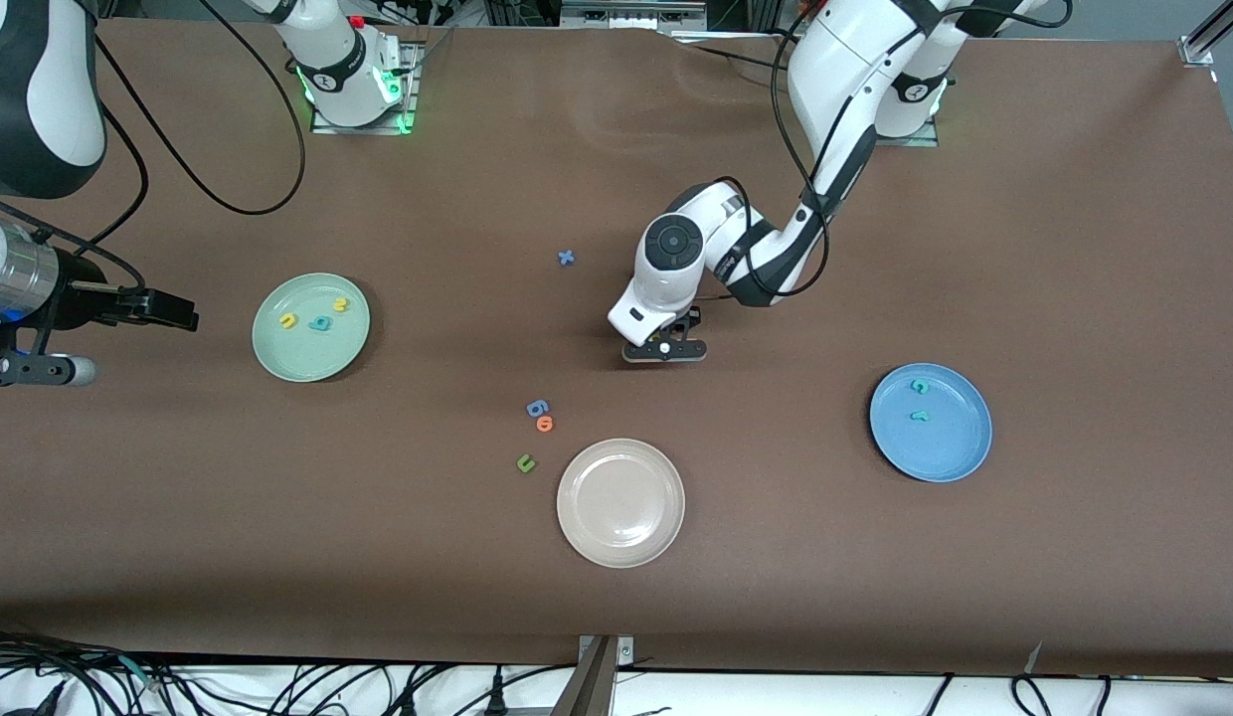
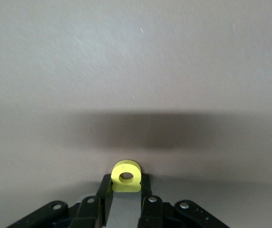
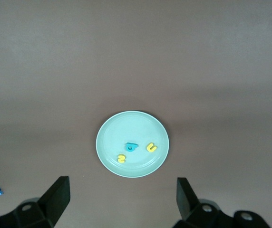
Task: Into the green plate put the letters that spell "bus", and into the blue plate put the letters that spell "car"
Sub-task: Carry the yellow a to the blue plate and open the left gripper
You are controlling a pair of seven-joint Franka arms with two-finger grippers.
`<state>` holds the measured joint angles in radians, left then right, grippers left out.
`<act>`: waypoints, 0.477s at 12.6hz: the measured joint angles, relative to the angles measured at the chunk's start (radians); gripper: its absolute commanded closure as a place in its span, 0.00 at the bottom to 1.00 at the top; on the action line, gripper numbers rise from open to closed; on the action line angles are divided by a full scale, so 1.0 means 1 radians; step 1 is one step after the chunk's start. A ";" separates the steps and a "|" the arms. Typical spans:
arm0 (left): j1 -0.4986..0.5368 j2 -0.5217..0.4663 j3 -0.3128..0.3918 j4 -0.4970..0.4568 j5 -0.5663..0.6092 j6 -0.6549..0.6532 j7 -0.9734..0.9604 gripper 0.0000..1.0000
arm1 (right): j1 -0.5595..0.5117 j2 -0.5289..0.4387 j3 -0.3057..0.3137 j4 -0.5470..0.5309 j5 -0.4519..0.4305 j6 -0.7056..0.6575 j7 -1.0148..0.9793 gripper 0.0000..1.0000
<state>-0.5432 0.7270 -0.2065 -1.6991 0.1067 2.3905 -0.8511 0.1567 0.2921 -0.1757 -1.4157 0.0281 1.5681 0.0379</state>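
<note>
Left wrist view: yellow "a" (image 2: 126, 176) between tool fingers (image 2: 106, 195).

Three letters (image 3: 136, 152) in green plate (image 3: 112, 130)

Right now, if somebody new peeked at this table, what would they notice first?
Probably the left gripper, down at the table's middle and shut on a yellow letter "a". Next come the plates: the green plate at the right arm's end holds three letters, and the blue plate at the left arm's end holds two teal ones. The right gripper waits open above the green plate.
</note>
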 measured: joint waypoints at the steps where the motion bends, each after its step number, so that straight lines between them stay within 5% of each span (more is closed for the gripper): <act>1: 0.009 0.000 0.005 0.015 0.002 -0.022 0.005 0.79 | 0.000 0.000 0.000 0.000 0.000 0.000 0.000 0.01; 6: 0.129 -0.006 0.009 0.164 0.011 -0.308 0.186 0.83 | 0.000 0.000 0.000 0.000 0.000 0.000 0.000 0.01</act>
<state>-0.4144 0.7215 -0.1975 -1.5351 0.1178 2.0821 -0.6653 0.1568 0.2921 -0.1757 -1.4160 0.0281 1.5681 0.0379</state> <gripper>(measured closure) 0.718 0.009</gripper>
